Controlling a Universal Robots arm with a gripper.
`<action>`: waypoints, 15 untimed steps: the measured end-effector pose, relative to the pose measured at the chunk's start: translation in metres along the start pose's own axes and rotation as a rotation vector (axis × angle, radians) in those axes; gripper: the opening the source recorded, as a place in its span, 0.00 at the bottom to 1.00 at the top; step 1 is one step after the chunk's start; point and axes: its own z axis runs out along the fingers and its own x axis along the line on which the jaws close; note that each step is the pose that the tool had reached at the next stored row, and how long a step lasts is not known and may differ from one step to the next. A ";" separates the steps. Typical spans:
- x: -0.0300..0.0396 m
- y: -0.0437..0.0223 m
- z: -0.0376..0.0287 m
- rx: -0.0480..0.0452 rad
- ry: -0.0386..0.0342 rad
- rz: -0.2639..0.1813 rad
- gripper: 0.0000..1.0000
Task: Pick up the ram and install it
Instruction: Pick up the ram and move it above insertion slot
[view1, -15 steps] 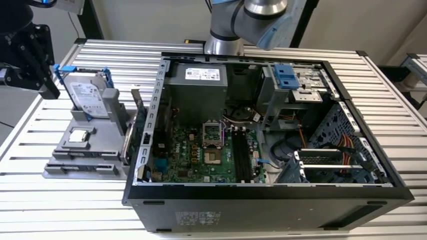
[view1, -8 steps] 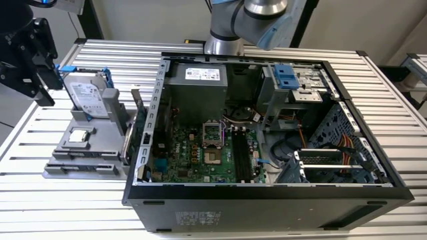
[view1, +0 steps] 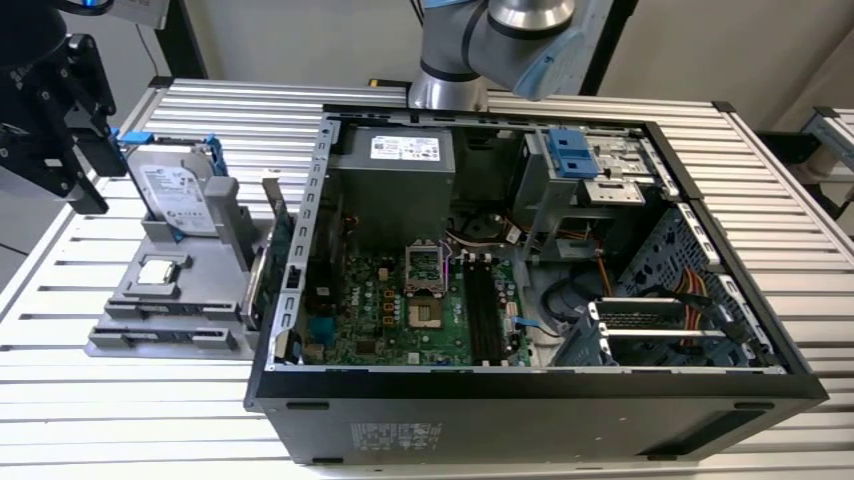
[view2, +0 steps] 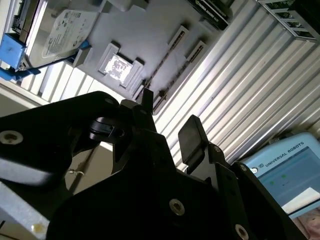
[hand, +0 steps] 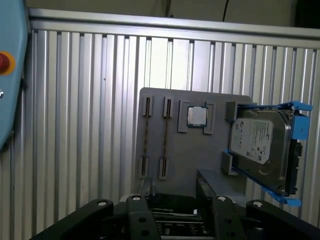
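The gripper (hand: 175, 186) hangs above and apart from the grey holder (hand: 190, 150), jaws spread wide and empty. The ram (hand: 165, 136) stands on edge in a slot of the holder, between a second stick (hand: 146, 135) just beside it and the processor chip (hand: 197, 116). The likely trouble is alignment. The ram offers only a thin edge, so a descent slightly off line could catch the slot's end posts, pinch the neighbouring stick, or grip the ram askew so that it binds on lifting.
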 end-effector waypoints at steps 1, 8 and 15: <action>0.0000 0.0000 -0.0001 -0.0001 0.0001 0.000 1.00; -0.0001 0.0000 0.0022 -0.0001 0.0002 -0.001 1.00; 0.0001 0.0000 0.0067 -0.0001 0.0002 -0.001 1.00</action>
